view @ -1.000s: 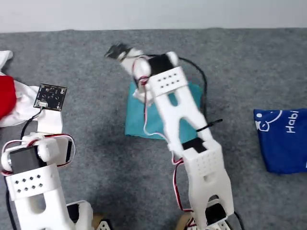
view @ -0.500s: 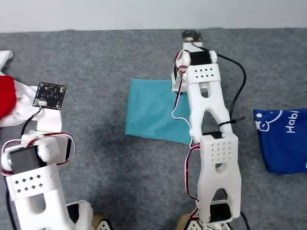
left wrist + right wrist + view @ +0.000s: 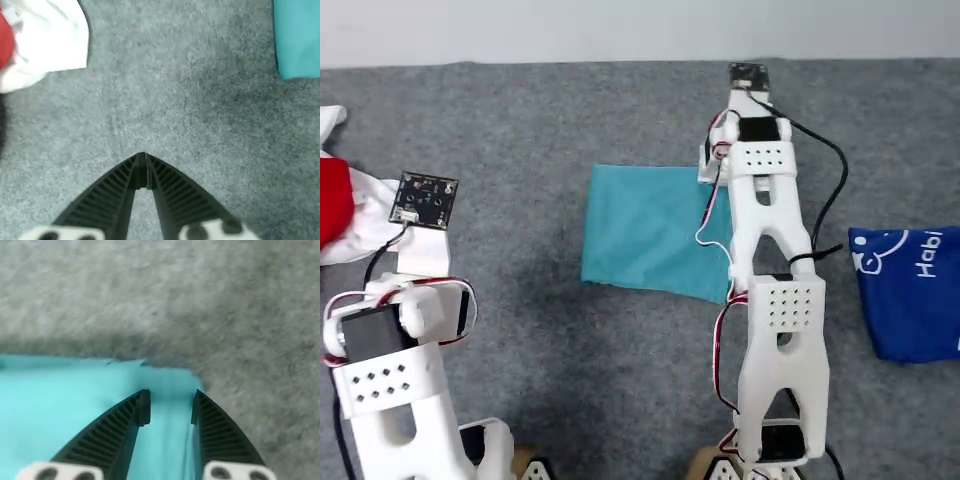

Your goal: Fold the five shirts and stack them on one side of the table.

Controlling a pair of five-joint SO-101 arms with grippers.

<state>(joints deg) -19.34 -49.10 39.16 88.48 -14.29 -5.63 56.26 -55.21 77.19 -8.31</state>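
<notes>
Two tools: right tool parted narrowly over teal shirt corner; left tool closed, empty, over bench.

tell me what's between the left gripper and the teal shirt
Bare grey carpet lies between the left gripper and the teal shirt, as the left wrist view shows.

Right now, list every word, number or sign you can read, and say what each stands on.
White lettering on the blue shirt: "Habi".
Small black circuit board: any marks too small to read.
Teal shirt: no print showing.
</notes>
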